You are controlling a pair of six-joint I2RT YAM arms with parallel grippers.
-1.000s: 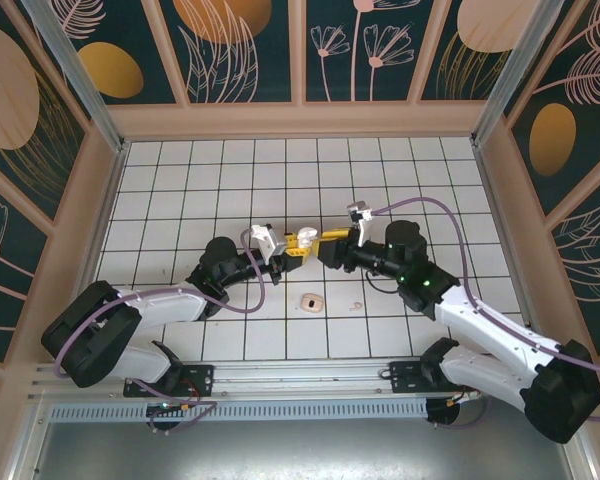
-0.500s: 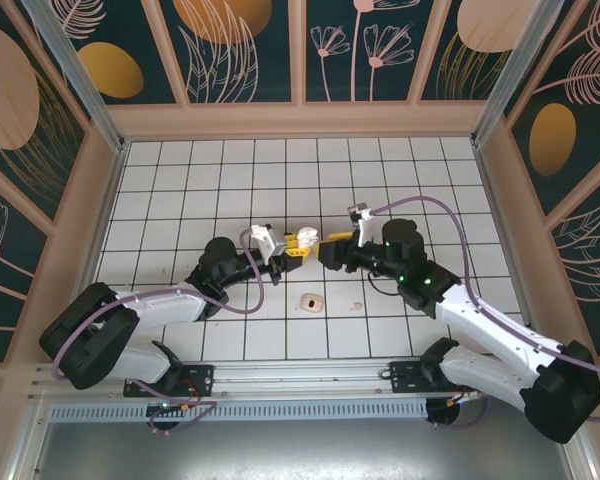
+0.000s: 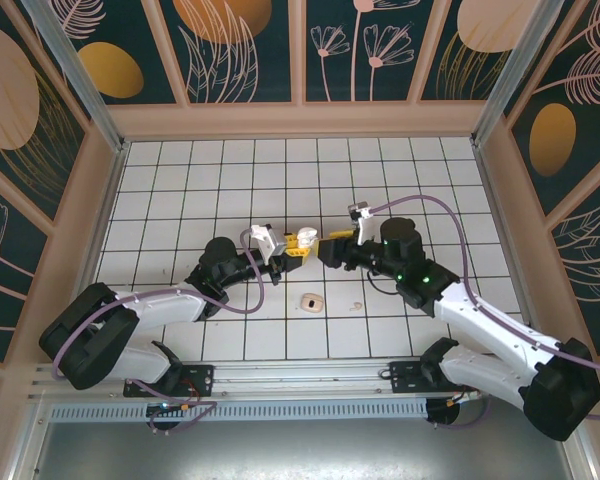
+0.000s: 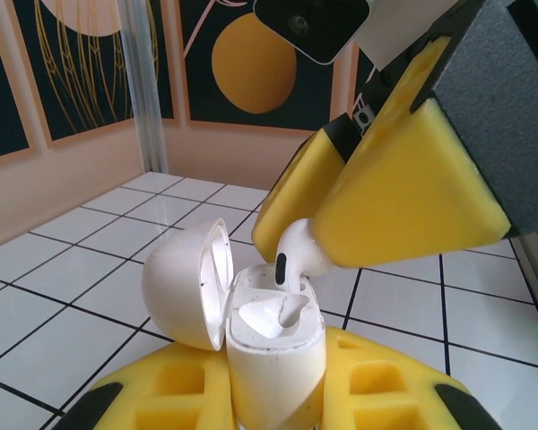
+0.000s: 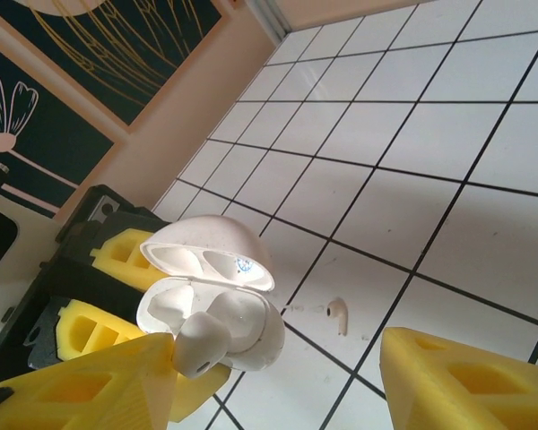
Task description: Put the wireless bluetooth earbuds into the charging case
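The white charging case (image 4: 278,349) stands upright with its lid (image 4: 184,282) swung open, and my left gripper (image 4: 273,405) is shut on its body. One earbud (image 4: 296,253) sits with its stem down in the case's far slot, its head resting against one yellow pad (image 4: 386,197) of my right gripper. That right gripper (image 5: 278,376) is open, its jaws wide apart, and only the left pad (image 5: 90,394) touches this earbud (image 5: 202,345). The other earbud (image 5: 339,314) lies on a white tile beyond the case (image 5: 262,333). From above, both grippers meet mid-table, left (image 3: 296,243) and right (image 3: 327,243).
A small beige oval object (image 3: 311,300) lies on the tiles in front of the grippers, with the loose earbud (image 3: 355,306) to its right. Patterned walls (image 3: 300,50) enclose the white tiled floor (image 3: 280,170) on three sides.
My right gripper's jaws have spread apart, leaving the earbud at the case slot. Both arms have hardly shifted, and the left still holds the case.
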